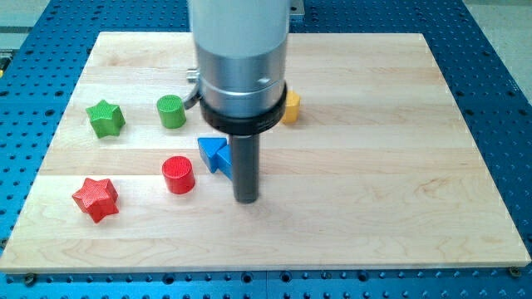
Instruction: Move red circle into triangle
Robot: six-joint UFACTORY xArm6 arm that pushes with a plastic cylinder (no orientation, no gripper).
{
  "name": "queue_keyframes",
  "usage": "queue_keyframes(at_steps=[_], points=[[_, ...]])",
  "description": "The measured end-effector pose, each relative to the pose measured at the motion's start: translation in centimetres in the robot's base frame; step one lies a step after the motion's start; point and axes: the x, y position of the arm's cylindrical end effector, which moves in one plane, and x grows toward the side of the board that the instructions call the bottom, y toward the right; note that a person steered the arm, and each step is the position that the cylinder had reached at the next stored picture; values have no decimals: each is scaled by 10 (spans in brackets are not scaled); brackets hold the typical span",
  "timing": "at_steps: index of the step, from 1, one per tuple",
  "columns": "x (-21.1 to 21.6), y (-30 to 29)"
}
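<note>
Your tip — a bare rod with no jaws to open or close — stands at the blue triangle's 4 o'clock; the red circle lies at its 8 o'clock, close but apart. Sweeping across from here likely shoves the triangle away first.

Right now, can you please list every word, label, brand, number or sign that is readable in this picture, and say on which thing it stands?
None: no readable text anywhere.
The board, red circle, blue triangle, red star, green star, green cylinder, yellow block and my tip are all plain.
</note>
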Motion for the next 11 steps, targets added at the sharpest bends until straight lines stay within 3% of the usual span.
queue_keyframes(at_steps=[5, 6, 8, 9, 11], points=[[-6, -120], [-15, -68], [-42, -150], [-64, -101], [-69, 11]])
